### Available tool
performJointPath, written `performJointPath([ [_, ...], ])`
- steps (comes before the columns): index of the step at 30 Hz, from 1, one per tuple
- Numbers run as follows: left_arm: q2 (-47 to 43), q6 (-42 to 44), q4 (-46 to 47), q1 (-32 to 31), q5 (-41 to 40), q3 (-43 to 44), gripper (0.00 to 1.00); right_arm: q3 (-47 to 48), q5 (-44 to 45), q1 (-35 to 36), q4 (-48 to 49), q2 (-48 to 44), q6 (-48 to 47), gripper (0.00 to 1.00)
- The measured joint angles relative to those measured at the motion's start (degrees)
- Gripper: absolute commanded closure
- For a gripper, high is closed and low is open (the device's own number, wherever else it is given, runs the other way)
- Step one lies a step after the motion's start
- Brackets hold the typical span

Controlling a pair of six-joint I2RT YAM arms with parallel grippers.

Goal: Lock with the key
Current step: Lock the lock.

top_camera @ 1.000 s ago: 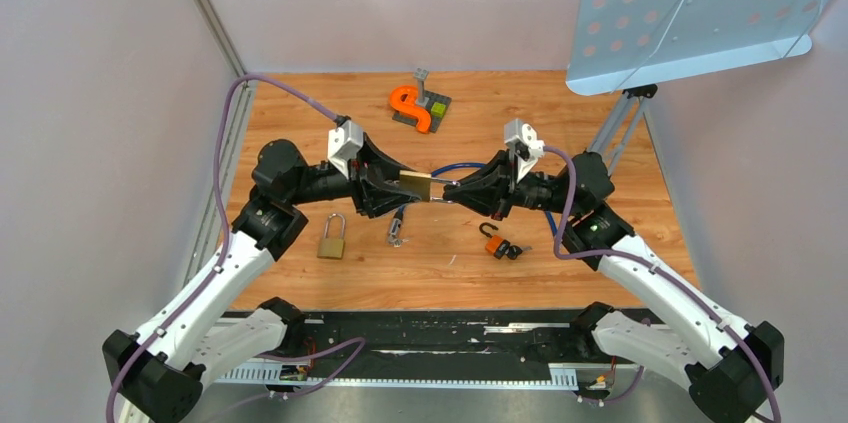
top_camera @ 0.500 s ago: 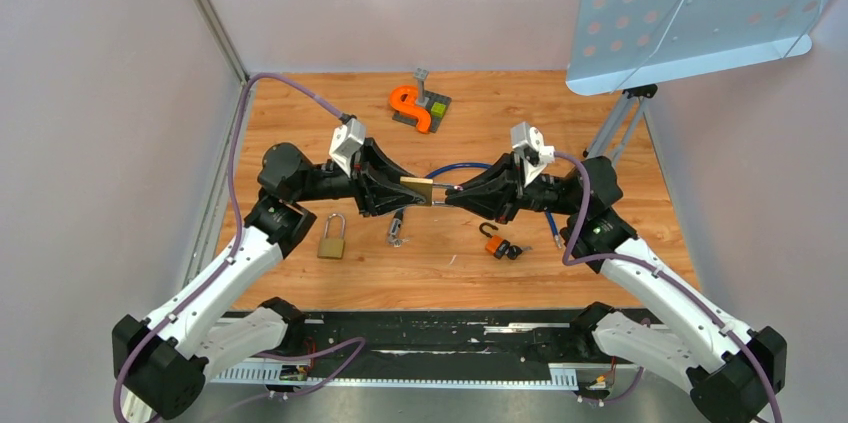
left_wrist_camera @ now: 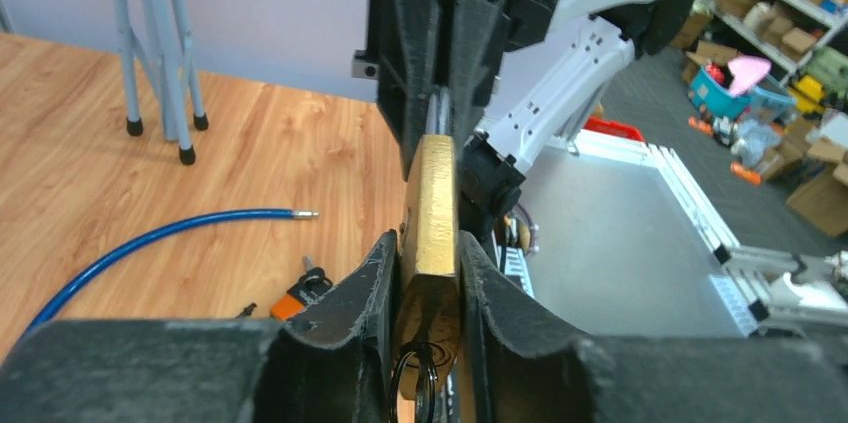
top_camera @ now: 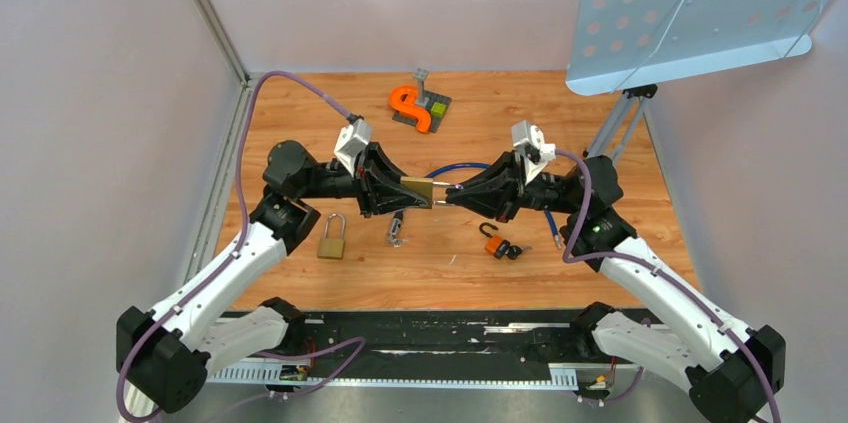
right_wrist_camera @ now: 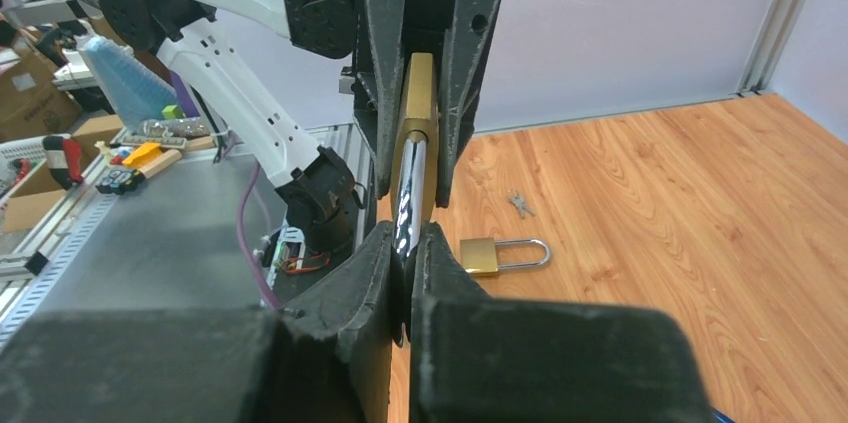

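Key ring (left_wrist_camera: 418,383) dangles nearest the left wrist camera, under the brass padlock (left_wrist_camera: 437,193) clamped in the left gripper (left_wrist_camera: 430,245). Beyond, the right gripper (top_camera: 447,193) pinches its silver shackle (right_wrist_camera: 412,193), all above the table (top_camera: 450,283).

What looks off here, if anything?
Nothing spilled or damaged. Only the small orange lock lies with its shackle open, right of the keys. The held padlock looks square in the jaws.
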Motion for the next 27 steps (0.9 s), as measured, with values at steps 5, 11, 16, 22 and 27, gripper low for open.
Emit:
performJointPath([
  [5, -0.7, 1.7, -2.6, -0.1, 1.4, 0.5, 1.00, 0.0, -0.4, -0.2, -0.2, 0.2, 0.3, 1.00],
  [11, -1.1, 4.2, -5.6, -0.1, 0.8, 0.9, 1.00, 0.6, -0.5, -0.3, -0.7, 1.4, 0.5, 0.45],
  [16, -1.1, 7.7, -11.5, 0.0, -2.0, 1.1, 1.00, 2.1, 1.6, -0.2, -0.7, 2.9, 0.2, 0.33],
  [22, -2.8, 10.4, -19.1, 0.0, -8.5, 3.4, 1.00, 2.1, 2.7, -0.3, -1.6, 4.0, -1.1, 0.37],
  [27, -6.5, 11.1, -24.2, 0.3, -11.1, 6.5, 1.00, 2.1, 3.3, -0.8, -2.2, 4.2, -1.3, 0.64],
])
